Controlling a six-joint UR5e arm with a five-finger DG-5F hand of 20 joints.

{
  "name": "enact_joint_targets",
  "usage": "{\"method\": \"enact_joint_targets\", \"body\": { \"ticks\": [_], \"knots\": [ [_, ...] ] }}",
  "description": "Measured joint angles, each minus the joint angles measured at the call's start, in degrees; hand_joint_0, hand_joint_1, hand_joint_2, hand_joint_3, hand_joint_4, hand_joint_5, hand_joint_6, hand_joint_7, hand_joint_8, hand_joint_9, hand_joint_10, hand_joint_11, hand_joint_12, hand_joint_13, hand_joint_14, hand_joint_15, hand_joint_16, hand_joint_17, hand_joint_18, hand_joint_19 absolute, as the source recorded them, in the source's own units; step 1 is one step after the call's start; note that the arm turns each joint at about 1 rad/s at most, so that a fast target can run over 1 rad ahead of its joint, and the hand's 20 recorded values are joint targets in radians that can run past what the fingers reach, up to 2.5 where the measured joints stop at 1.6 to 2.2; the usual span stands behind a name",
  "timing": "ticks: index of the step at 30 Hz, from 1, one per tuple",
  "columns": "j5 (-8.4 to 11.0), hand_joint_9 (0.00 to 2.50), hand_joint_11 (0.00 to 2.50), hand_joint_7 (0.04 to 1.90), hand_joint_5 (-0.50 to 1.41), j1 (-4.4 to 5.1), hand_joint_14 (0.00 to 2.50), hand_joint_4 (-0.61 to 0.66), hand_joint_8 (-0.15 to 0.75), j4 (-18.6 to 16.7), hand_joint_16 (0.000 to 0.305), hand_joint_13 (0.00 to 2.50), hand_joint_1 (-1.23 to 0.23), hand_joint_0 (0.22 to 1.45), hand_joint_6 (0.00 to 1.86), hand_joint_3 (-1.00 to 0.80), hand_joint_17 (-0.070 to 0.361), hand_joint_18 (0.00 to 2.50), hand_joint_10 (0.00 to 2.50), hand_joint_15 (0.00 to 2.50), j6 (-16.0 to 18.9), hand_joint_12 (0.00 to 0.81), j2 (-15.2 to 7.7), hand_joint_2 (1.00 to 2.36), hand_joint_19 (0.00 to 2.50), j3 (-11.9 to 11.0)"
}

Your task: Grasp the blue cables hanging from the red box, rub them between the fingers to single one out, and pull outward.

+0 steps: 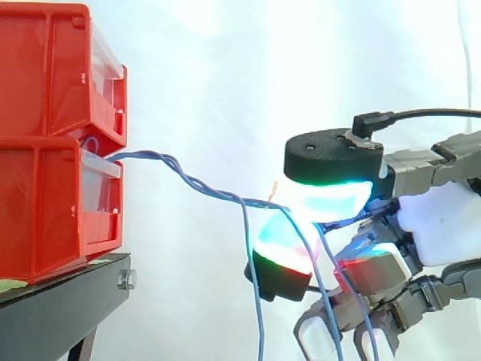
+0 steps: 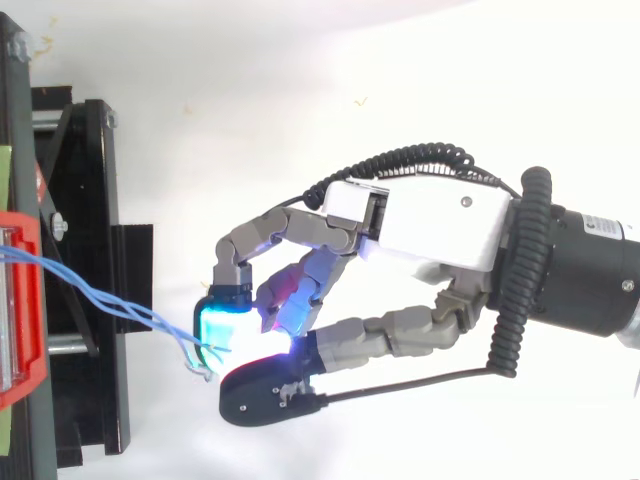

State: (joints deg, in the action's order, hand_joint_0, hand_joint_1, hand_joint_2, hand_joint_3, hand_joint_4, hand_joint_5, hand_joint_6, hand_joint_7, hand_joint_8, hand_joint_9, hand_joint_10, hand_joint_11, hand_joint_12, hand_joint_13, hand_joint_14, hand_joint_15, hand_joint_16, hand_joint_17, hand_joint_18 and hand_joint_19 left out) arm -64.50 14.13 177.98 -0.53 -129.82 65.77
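Two red bins (image 1: pixel 52 143) are stacked on a black stand (image 1: pixel 64 297) at the left. Thin blue cables (image 1: pixel 188 180) come out of the lower bin's front, twisted together, and run right to my hand (image 2: pixel 430 230). Thumb and finger pads (image 1: pixel 282 252) glowing cyan, green and red pinch the twisted cables between them. Loose blue strands (image 1: pixel 258 301) hang straight down from the pinch. From above, the cables (image 2: pixel 120 305) stretch from the bin edge (image 2: pixel 20 300) to the glowing fingertips (image 2: pixel 222 325), taut with a slight sag.
A white curtain backs the scene. The black stand's frame (image 2: pixel 95 280) lies under the bins at the left of the top view, with open space between it and my hand.
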Motion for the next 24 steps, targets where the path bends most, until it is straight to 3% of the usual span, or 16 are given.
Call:
{"method": "enact_joint_targets", "body": {
  "ticks": [8, 17, 20, 24],
  "knots": [
    [0.27, 1.26, 1.07, 1.11, -0.10, 0.04, 0.02, 0.06, 0.232, 0.08, 0.036, 0.77, -0.55, 0.57, 0.88, -0.35, 0.080, 0.81, 0.03, 0.58, 0.42, 0.176, 0.00, 1.01, 0.65, 0.01],
    [0.26, 1.25, 1.05, 1.09, -0.09, 0.06, 0.02, 0.07, 0.236, 0.42, 0.037, 0.77, -0.57, 0.55, 0.87, -0.41, 0.083, 0.81, 0.03, 0.57, 0.61, 0.181, 0.00, 1.01, 0.64, 0.02],
    [0.28, 1.25, 1.06, 1.09, -0.09, 0.09, 0.02, 0.06, 0.237, 0.44, 0.037, 0.76, -0.57, 0.55, 0.87, -0.40, 0.083, 0.81, 0.03, 0.57, 0.61, 0.180, 0.00, 1.01, 0.64, 0.01],
    [0.28, 1.25, 1.05, 1.12, -0.08, 0.06, 0.02, 0.05, 0.238, 0.45, 0.038, 0.76, -0.57, 0.58, 0.86, -0.26, 0.087, 0.82, 0.02, 0.57, 0.62, 0.189, 0.00, 1.01, 0.63, 0.03]
  ]
}}
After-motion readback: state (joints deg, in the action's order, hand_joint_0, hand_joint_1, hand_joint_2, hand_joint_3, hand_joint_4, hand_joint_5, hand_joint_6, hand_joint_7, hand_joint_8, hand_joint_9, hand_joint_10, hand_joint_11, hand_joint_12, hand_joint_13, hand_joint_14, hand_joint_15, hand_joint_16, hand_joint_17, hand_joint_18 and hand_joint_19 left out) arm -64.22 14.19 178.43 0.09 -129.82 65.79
